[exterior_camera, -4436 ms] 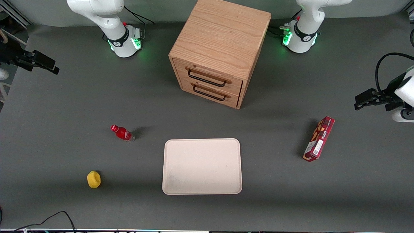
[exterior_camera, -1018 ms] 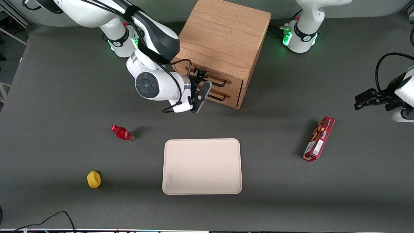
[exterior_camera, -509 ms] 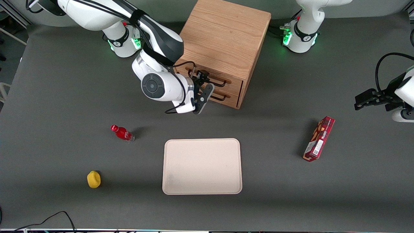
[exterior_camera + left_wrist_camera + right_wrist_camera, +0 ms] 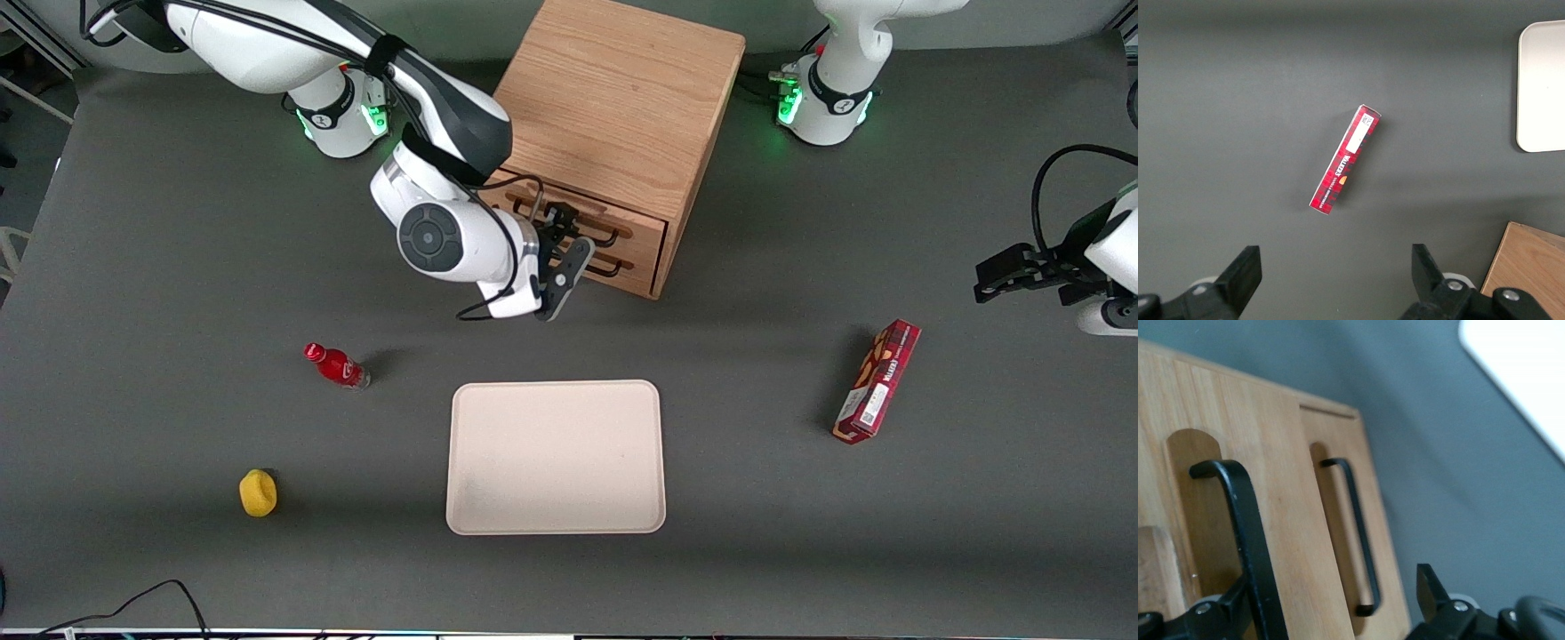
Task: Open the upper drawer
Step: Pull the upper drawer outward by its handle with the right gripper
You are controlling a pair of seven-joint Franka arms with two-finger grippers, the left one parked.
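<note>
At the oak cabinet (image 4: 613, 116), the gripper (image 4: 558, 240) reaches the slightly open upper drawer's (image 4: 645, 229) black handle (image 4: 1248, 533), fingers spread, pull just begun.

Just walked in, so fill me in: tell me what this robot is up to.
The right arm has its gripper at the front of the oak cabinet, fingers open around the black handle of the upper drawer. The drawer looks slightly open. The tray, red bottle and red box lie untouched on the table.

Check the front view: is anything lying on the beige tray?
No. The beige tray shows only bare surface, while the gripper is at the upper drawer handle.
</note>
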